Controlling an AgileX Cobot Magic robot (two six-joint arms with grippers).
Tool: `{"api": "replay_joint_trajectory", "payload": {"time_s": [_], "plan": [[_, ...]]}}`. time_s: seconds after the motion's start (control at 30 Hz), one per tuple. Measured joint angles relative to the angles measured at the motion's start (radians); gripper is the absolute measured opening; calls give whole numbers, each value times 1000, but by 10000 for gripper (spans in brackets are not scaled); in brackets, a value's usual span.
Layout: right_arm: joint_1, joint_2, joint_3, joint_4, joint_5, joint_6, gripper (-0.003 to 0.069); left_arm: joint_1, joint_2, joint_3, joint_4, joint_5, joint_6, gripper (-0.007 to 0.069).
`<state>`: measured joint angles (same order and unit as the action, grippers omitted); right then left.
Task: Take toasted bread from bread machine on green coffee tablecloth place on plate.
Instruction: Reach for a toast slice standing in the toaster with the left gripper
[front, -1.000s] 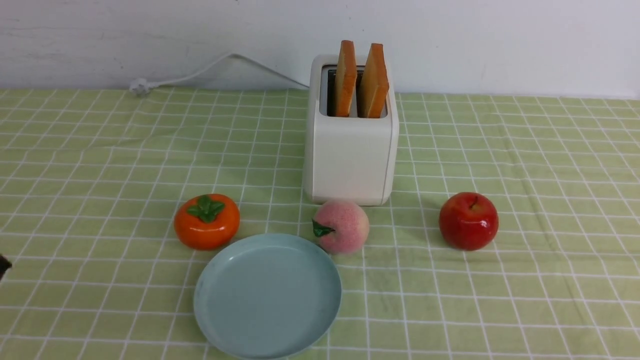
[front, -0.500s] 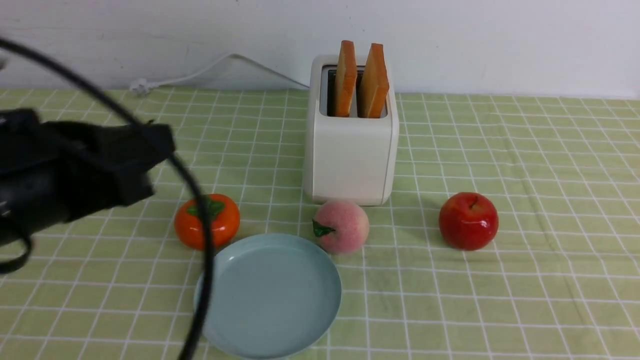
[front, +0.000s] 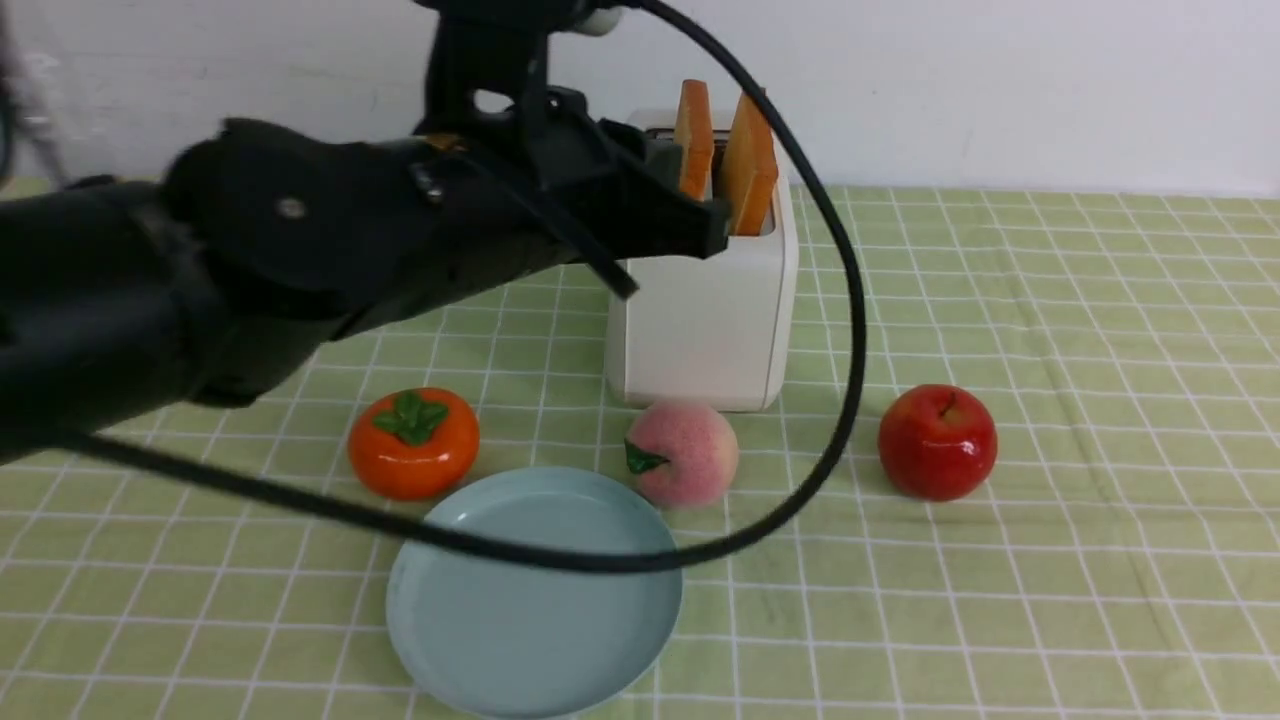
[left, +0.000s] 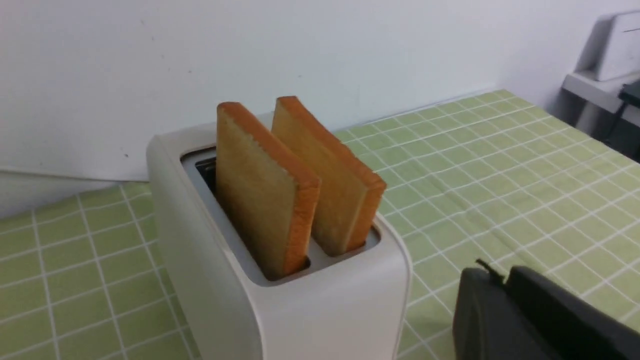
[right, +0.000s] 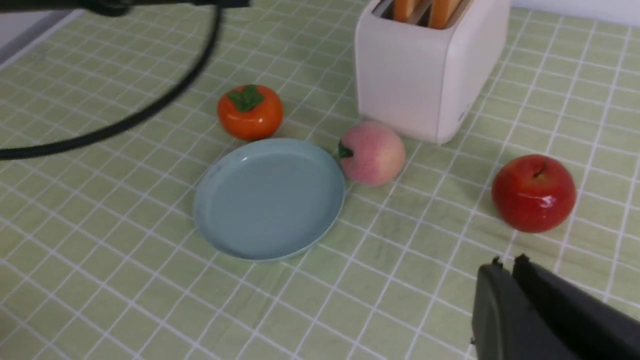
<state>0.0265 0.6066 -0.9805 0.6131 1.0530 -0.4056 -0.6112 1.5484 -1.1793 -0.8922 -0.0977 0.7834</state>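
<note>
Two slices of toasted bread stand upright in the slots of the cream-white bread machine (front: 705, 320) on the green coffee tablecloth (front: 1100, 350): the left slice (front: 693, 140) and the right slice (front: 752, 165). Both show in the left wrist view (left: 262, 185) (left: 330, 190). My left gripper (front: 712, 222) is shut and empty, in front of the slices; it also shows in the left wrist view (left: 495, 274). The pale blue plate (front: 535, 600) lies empty in front. My right gripper (right: 506, 267) is shut and empty, above the cloth near the apple.
An orange persimmon (front: 413, 442) and a pink peach (front: 682, 452) sit by the plate, and a red apple (front: 937, 441) sits to the right of the machine and the plate. A black cable (front: 600, 562) from my left arm loops over the plate. A white wall runs behind the table.
My left arm has swung in from the far left, up and to the right, and its gripper is nearing the toaster's top. The toast, plate and fruits have not moved.
</note>
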Motion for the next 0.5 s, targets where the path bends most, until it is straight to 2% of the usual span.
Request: {"api": "replay_joint_trajectory", "payload": {"time_s": [0.2, 0.27, 0.37, 0.5], "plan": [[9, 13, -3, 5, 7, -1, 47, -1, 183, -121, -3, -6, 0, 351], [9, 13, -3, 5, 7, -1, 50, -1, 218, -152, -3, -25, 0, 410], [9, 13, -3, 4, 8, -1, 53, -1, 266, -195, -3, -79, 0, 452], [9, 13, -3, 4, 8, -1, 53, 0, 335, -257, -3, -149, 0, 458]]}}
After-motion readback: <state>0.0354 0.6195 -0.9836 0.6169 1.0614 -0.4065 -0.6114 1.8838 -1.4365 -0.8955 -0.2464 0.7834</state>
